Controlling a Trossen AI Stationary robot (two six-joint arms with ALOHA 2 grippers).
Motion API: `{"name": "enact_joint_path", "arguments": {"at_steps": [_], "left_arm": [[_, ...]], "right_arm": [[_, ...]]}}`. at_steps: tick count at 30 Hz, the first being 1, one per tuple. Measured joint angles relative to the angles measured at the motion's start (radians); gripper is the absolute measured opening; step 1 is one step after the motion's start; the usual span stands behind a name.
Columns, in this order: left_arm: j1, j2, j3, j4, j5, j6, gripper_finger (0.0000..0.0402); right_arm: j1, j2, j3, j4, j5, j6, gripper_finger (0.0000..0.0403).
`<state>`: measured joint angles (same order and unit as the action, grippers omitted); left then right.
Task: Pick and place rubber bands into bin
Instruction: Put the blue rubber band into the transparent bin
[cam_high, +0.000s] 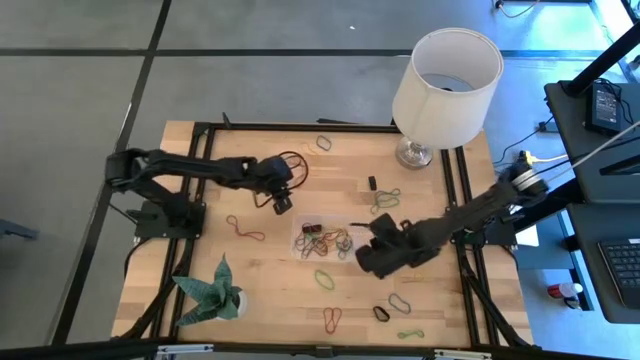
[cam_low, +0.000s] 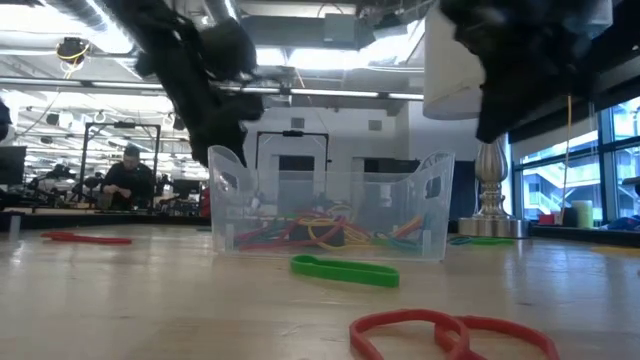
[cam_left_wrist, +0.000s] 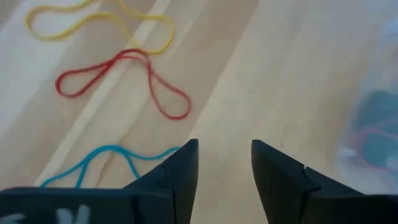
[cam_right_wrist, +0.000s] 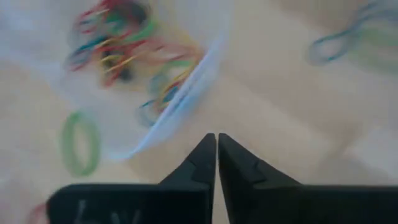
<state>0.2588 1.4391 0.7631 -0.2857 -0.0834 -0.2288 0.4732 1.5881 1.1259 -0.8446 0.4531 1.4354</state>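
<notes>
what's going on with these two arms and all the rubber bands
Two robot arms are gathering rubber bands into a clear bin mid-table, which already holds many. The left gripper hangs open and empty left of it. The right gripper is shut just right of it, nothing visible between its fingers. Several bands remain scattered.

- Both arms are dark, nearly black, built of slim jointed segments running out from chunky bases at the bench's sides.
- The left end effector (cam_left_wrist: 224, 177) has two matte black fingers, wedge-shaped with faceted, angled tips, on a black crossbar carrying white markings too blurred to read.
- A thin black cable loops near the left wrist.
- The right end effector (cam_right_wrist: 216, 165) has matching black tapered fingers and a crossbar with faint white marks.
</notes>
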Motion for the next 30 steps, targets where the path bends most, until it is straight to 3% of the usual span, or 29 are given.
{"name": "enact_joint_path", "arguments": {"at_steps": [4,10,25,30], "left_arm": [[0.037,0.087,0.04,-0.032,0.0,-0.024,0.0138],[0.086,0.179,0.065,-0.033,0.002,-0.047,0.0128],[0.111,0.274,0.094,-0.082,0.053,-0.02,0.0094],[0.103,0.275,0.093,-0.107,0.059,-0.066,0.004]], "right_arm": [[0.034,-0.138,-0.204,0.279,-0.005,-0.003,0.0004],[0.045,-0.258,-0.367,0.469,-0.002,0.068,0.0025],[0.04,-0.276,-0.38,0.49,0.001,0.082,0.003],[0.04,-0.276,-0.38,0.49,0.001,0.082,0.003]]}}
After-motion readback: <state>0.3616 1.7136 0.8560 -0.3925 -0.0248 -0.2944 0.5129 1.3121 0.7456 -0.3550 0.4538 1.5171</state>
